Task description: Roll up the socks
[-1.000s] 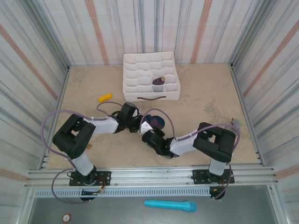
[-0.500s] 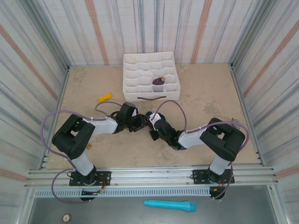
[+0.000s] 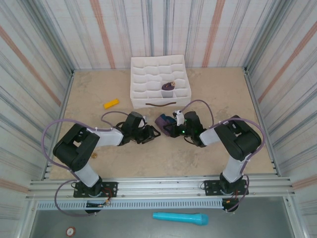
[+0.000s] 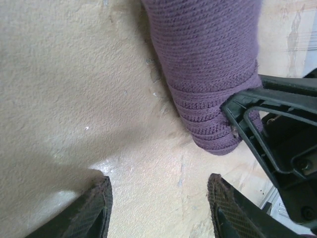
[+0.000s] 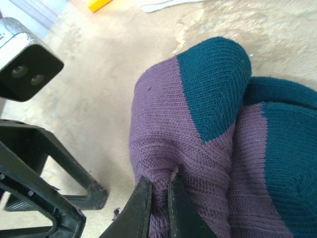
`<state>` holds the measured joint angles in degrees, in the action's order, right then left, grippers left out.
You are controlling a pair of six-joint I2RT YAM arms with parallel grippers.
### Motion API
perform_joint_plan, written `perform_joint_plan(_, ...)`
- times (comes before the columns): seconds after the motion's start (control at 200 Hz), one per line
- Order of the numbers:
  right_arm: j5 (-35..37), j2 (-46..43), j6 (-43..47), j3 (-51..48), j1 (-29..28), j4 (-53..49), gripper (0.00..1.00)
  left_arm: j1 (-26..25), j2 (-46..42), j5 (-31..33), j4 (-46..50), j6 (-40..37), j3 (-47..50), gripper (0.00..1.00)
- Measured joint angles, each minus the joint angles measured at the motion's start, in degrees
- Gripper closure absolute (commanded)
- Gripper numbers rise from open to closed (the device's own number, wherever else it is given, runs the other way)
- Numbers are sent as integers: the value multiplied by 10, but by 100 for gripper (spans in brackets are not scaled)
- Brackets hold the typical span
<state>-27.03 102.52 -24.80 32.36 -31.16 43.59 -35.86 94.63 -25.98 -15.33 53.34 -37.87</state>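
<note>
The socks point(image 3: 162, 122) lie as a purple bundle with dark teal toes on the table's middle, just in front of the white box. My right gripper point(image 3: 172, 130) reaches in from the right and is shut on a fold of the purple knit; in the right wrist view its jaws point(image 5: 157, 198) pinch the socks point(image 5: 173, 134) at the bundle's near end. My left gripper point(image 3: 152, 133) stands open just left of the bundle. In the left wrist view its pads point(image 4: 94, 210) are spread over bare table, the socks point(image 4: 208, 74) ahead and apart from them.
A white divider box point(image 3: 161, 102) stands behind the socks, with a rolled purple bundle point(image 3: 168, 89) in one cell. A yellow-orange marker point(image 3: 111, 103) lies at the left. Striped walls close in the table. A teal object point(image 3: 179, 217) lies below the front rail.
My left gripper opened and let go of the socks. The right arm swung from below the bundle round to its right side, still pinching it, and the bundle shifted slightly back.
</note>
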Motion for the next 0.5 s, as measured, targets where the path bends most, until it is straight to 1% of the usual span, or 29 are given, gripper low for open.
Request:
perform_joint_plan(0.09,-47,20,-16,15,19,3,100,0,4,-2,-1,0,-3,47)
perform_joint_plan(0.271,-102,35,-48,31,50,-11,100,0,23,1,-2,0,-25,46)
perform_joint_plan(0.416,-155,52,-78,60,81,-52,100,0,36,14,-4,1,-43,45)
perform_joint_plan(0.501,-175,61,-89,84,88,-90,100,0,41,25,-11,8,-51,45)
